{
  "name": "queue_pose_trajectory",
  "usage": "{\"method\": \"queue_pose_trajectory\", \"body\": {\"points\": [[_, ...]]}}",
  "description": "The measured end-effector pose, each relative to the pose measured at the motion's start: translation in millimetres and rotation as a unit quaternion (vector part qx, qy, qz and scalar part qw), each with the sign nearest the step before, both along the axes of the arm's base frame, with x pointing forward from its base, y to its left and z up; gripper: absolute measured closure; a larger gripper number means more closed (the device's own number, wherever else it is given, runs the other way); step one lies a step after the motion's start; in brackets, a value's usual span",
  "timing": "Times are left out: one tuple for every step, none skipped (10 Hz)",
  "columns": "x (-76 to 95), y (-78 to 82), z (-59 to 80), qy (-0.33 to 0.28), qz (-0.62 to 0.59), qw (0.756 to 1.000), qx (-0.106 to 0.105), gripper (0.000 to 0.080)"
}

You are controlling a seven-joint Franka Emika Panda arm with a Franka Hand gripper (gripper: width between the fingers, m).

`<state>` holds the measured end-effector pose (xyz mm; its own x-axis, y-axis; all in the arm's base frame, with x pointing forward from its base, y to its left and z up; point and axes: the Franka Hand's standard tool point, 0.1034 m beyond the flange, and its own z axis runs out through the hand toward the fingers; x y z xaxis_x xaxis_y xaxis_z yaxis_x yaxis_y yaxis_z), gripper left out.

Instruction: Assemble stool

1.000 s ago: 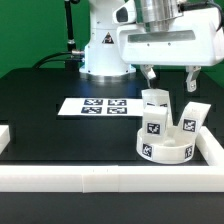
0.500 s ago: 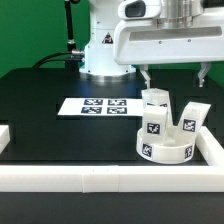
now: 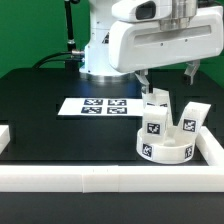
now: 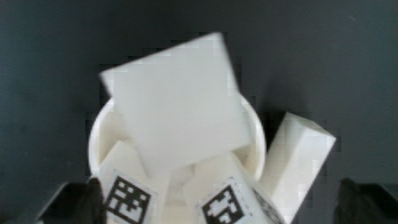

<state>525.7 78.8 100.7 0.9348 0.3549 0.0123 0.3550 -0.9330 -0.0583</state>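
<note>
The stool's round white seat [image 3: 165, 150] lies near the exterior view's right corner of the table. Three tagged white legs are piled on it: one upright [image 3: 153, 122], one behind [image 3: 156, 99], one leaning [image 3: 191, 118]. My gripper [image 3: 170, 78] hangs open just above them and holds nothing. In the wrist view the seat [image 4: 107, 135] sits mid-picture with dark table around it. A broad leg [image 4: 178, 95] lies across it and the end of a white border rail lies beside the seat. The tagged leg faces [image 4: 134, 195] lie between my dark fingers [image 4: 71, 203], with the gripper [image 4: 217, 208] spread wide around them.
The marker board [image 3: 100, 105] lies flat at mid-table in front of the robot base [image 3: 100, 55]. White border rails run along the front [image 3: 100, 178], the exterior view's right [image 3: 214, 150] and its left [image 3: 6, 135]. The stool parts sit tight in the front-right corner.
The hand has shifted a little toward the exterior view's left and turned a lot above the parts. The jaws stay open. Seat and legs have not moved.
</note>
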Motion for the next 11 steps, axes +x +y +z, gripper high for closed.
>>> {"method": "queue_pose_trajectory", "body": {"points": [[-3.7, -3.3, -3.2, -0.002, 0.004, 1.000, -0.002, 0.0151], [-5.9, -8.0, -6.1, -0.010, 0.015, 1.000, -0.005, 0.0151], [-11.3, -15.6, -12.5, -0.019, 0.012, 1.000, -0.011, 0.0151], [-15.3, -17.4, -16.4, -0.019, 0.010, 1.000, -0.013, 0.0151], [-15.3, -17.2, -18.8, -0.024, 0.011, 1.000, -0.015, 0.0151], [-15.3, -17.8, -19.4, -0.023, 0.010, 1.000, -0.015, 0.0284], [-15.5, -18.3, -19.9, -0.023, 0.010, 1.000, -0.016, 0.0436], [-15.7, -18.5, -20.2, -0.022, 0.010, 1.000, -0.016, 0.0464], [-15.6, -18.6, -20.2, -0.023, 0.010, 1.000, -0.016, 0.0464], [-15.6, -18.6, -20.2, -0.022, 0.001, 1.000, -0.016, 0.0464], [-15.6, -18.7, -20.2, -0.022, -0.012, 1.000, -0.016, 0.0464]]}}
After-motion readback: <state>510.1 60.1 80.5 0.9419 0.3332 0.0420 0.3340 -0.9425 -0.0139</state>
